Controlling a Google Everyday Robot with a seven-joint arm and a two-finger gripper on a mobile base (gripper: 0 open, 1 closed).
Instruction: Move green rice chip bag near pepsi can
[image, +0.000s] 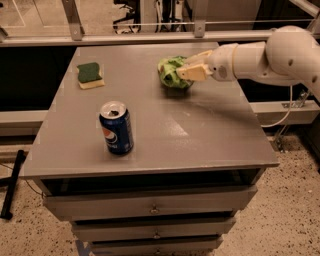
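While the green rice chip bag (171, 73) is crumpled into a ball, it's in the upper-middle of the frame, over the far part of the table (210, 130), right of centre. Can't tell whether its underside touches the top or hangs just above it; there is a dark shadow directly beneath.

Gripper (182, 69) is on the bag's right side, coming in roughly level from the right. Beige fingers (194, 73) are pressed into the crinkled foil, one above and one below. Looks clamped on the bag, though the far side of the grasp is hidden by the bag itself.

White arm (250, 54) runs from the gripper to the upper right edge of the frame, over the table's right-hand edge.

Pepsi can (116, 128) stands upright, lower-left of centre, near the front edge of the table. Top is open, logo faces the camera. Well apart from the bag, on a diagonal down and to the left.

Sponge (90, 75), green top over yellow base, lies flat in the upper left of the table, apart from both the can and the bag.

Table is grey, with stacked drawers (150, 204) below the top. Metal rail (140, 38) runs behind it. Speckled floor (292, 210) at lower right.
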